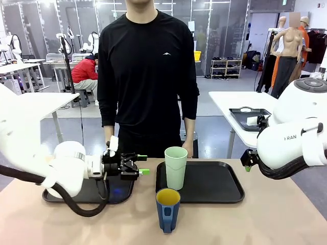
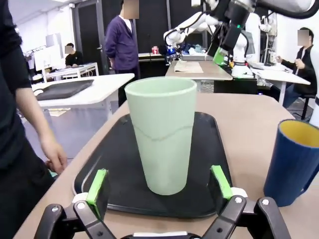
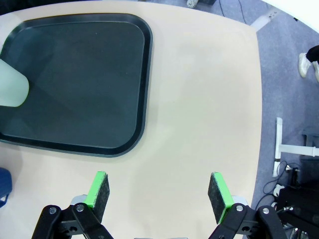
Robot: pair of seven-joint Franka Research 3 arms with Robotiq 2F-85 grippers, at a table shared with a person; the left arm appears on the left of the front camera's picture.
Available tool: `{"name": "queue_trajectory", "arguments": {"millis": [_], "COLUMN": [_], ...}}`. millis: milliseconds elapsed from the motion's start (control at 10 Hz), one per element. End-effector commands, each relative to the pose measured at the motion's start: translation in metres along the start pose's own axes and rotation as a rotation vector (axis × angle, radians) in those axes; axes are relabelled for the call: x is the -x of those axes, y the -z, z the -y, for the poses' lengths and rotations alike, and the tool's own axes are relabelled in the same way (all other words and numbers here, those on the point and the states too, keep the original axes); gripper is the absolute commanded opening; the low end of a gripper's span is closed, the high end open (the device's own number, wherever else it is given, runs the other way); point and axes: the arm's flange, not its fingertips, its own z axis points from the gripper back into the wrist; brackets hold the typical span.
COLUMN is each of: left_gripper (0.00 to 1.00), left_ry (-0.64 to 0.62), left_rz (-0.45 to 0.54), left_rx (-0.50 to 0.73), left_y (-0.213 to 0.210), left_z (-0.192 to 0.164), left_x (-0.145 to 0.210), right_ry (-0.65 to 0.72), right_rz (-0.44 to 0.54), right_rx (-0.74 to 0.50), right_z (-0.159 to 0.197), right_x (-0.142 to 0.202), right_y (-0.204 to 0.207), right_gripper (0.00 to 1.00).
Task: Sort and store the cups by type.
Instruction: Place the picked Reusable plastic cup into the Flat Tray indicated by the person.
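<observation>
A tall pale mint-green tumbler (image 1: 176,167) stands upright at the near-left edge of the right black tray (image 1: 214,184). In front of it, on the bare table, sits the dark blue mug (image 1: 167,209) with its yellow inside. My left gripper (image 1: 143,164) is level with the tumbler, points at it from the left and is open, a short gap away. In the left wrist view the tumbler (image 2: 160,134) stands just beyond the open left gripper (image 2: 159,185), and the mug (image 2: 294,162) is to the right. My right gripper (image 3: 158,191) hangs open over bare table beside that tray (image 3: 143,89).
A second black tray (image 1: 84,195) lies under my left arm. A person in black stands at the far edge, one hand (image 1: 109,145) near my left gripper. The right arm (image 1: 288,148) hovers over the table's right side.
</observation>
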Motion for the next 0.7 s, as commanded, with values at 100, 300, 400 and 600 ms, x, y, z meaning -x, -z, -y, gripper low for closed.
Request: {"name": "queue_trajectory", "arguments": {"millis": [100,300,400,600], "left_gripper": [1.0,1.0,1.0,1.0], "left_ry": [0.066,0.02,0.02,0.02], "left_rz": [0.057,0.021,0.021,0.021], "left_rx": [-0.039,-0.016,-0.016,-0.016], "left_y": [-0.023,-0.018,-0.018,-0.018], "left_z": [0.036,0.0,0.0,0.0], "left_x": [0.004,-0.022,-0.022,-0.022], "right_ry": [0.001,0.001,0.001,0.001], "right_rz": [-0.001,-0.001,-0.001,-0.001], "right_rx": [-0.001,-0.001,-0.001,-0.001], "right_z": [0.001,0.001,0.001,0.001], "right_x": [0.0,0.0,0.0,0.0], "right_y": [0.001,0.001,0.001,0.001], "right_gripper": [1.0,1.0,1.0,1.0]}}
